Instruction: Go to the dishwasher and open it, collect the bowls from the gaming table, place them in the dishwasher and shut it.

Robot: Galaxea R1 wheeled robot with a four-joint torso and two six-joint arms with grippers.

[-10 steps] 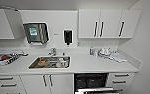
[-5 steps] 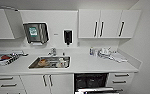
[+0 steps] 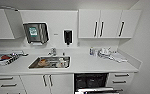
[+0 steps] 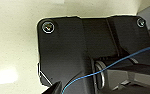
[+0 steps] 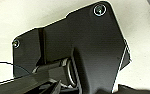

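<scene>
Below the white counter [image 3: 91, 65], the dishwasher [image 3: 91, 81], open, dark inside

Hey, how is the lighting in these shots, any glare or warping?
Head view: even, bright light on the white counter, cupboard lines bowed by the wide lens, dishwasher interior dark. Left wrist view: a bright glare patch on the pale floor. Right wrist view: soft, no strong glare.

Head view: high up, facing the sink [image 3: 50, 62] head-on and tilted down, wall cupboards [image 3: 108, 23] above it, open dishwasher [image 3: 91, 82] below to its right.
Left wrist view: close over pale floor [image 4: 13, 45].
Right wrist view: likewise.
Shared: pale floor.
</scene>
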